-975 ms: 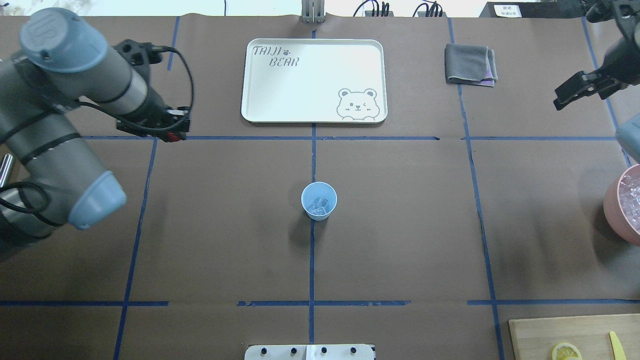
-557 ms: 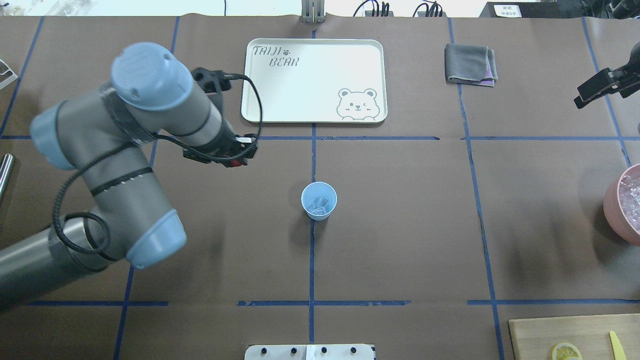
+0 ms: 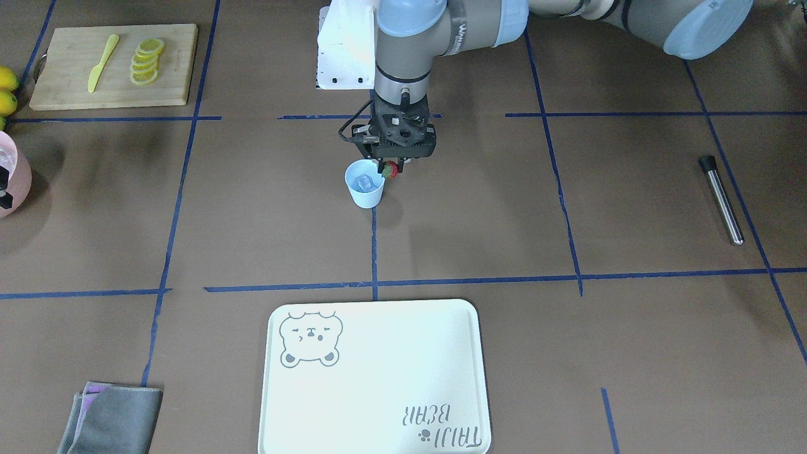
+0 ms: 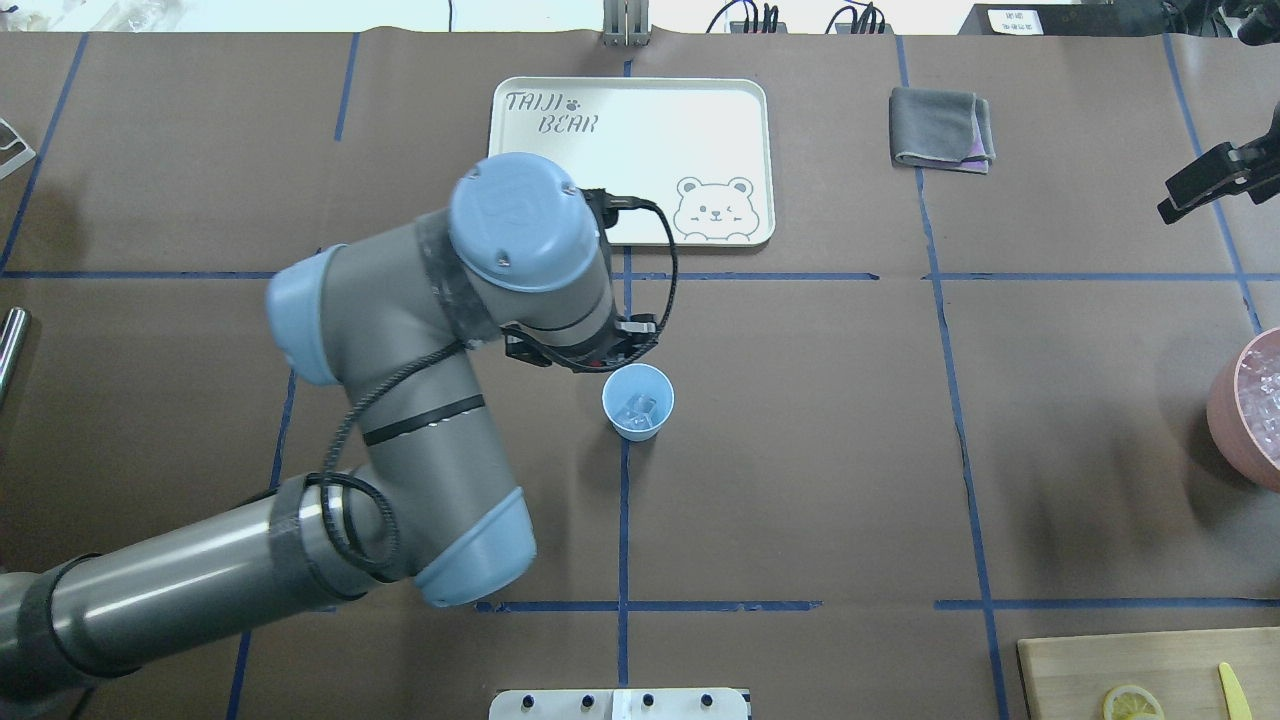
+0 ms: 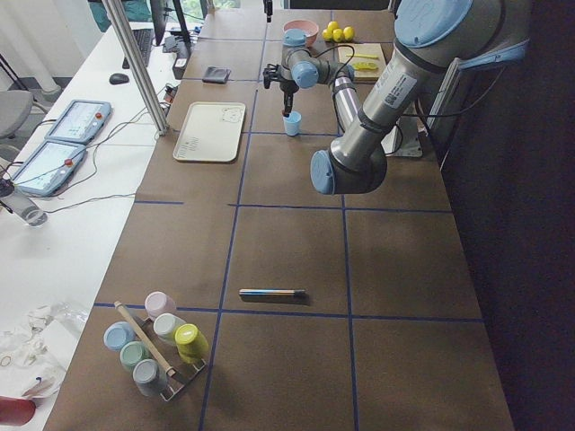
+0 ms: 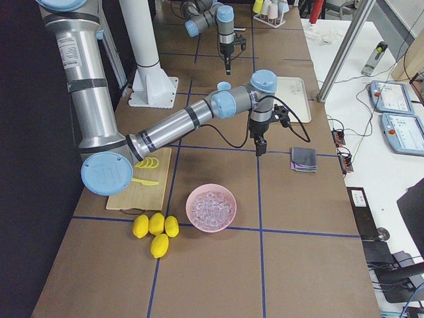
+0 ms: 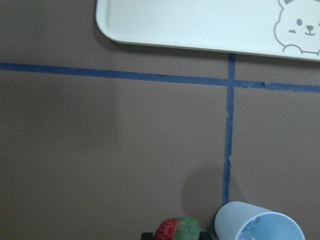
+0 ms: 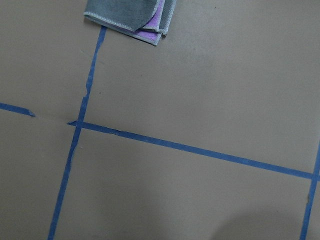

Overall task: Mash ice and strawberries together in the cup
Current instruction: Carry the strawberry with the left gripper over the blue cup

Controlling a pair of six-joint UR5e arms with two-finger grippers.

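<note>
**Strawberry gripped just beside the cup's rim**

The strawberry (image 3: pixel 391 168), small, red and bumpy with a green leafy top, sits pinched between the narrow black fingertips of the left end effector (image 3: pixel 391 166). It hangs just beside the rim of the cup (image 3: pixel 365 184), on the robot's left side of it and not over the mouth. The left wrist view shows a thin gap between berry and rim.

The cup is a pale blue, smooth plastic tumbler that tapers toward its base. It stands upright on a blue tape line near the middle of the surface. Clear, glassy ice (image 4: pixel 638 408) cubes lie in its bottom.

The surface is matt brown paper crossed by blue tape. Beyond the cup lies a glossy white rectangular tray (image 4: pixel 620 170) with rounded corners and a printed bear.

Off to the robot's right, the right end effector (image 4: pixel 1172 208) hangs above the surface near a folded grey cloth (image 4: pixel 942 128). I cannot tell whether its fingers are apart.

A round pink bowl (image 6: pixel 199 222) of ice cubes stands at the right edge.
</note>
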